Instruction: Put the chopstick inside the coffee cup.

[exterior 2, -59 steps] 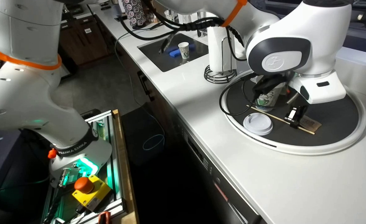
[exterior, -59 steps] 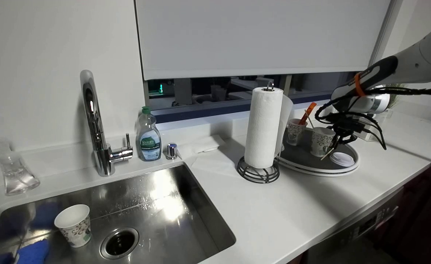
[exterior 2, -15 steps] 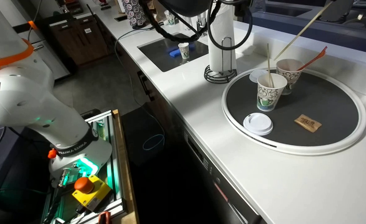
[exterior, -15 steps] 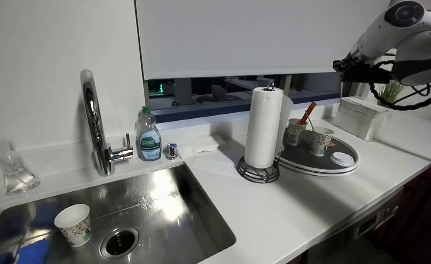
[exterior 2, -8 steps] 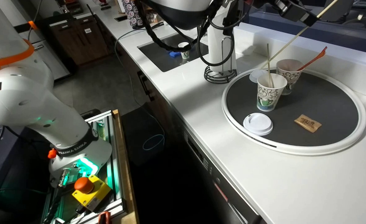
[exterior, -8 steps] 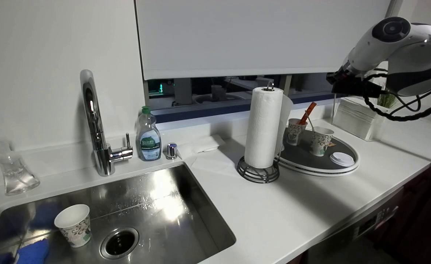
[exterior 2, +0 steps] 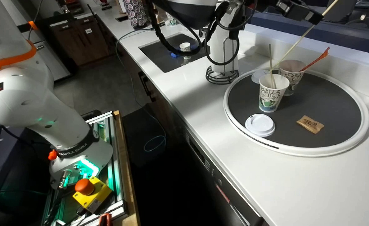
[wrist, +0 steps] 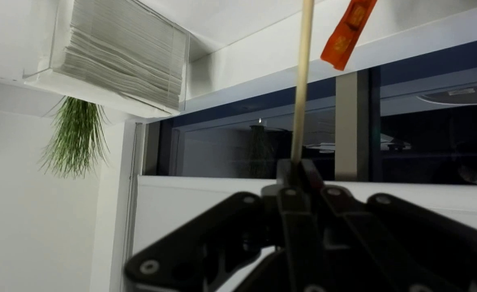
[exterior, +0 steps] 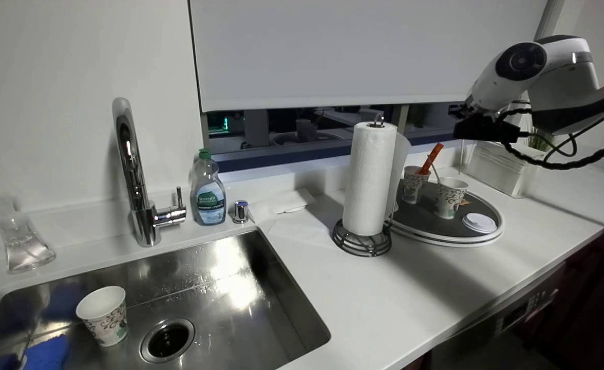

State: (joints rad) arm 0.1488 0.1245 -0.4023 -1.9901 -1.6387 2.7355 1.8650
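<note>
Thin pale wooden chopstick sits pinched in the narrowed black gripper in the wrist view. In an exterior view, the gripper has come lower, nearer the white swirl-patterned paper cup, likely the target. In an exterior view, the chopstick's free end has shifted towards that cup, seemingly still outside; lowering probably remains.

Kitchen: sink, faucet, paper-towel roll.

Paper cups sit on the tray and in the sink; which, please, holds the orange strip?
The tray cup nearer the wall; its neighbour holds a thin stick, the sink cup shows neither.
</note>
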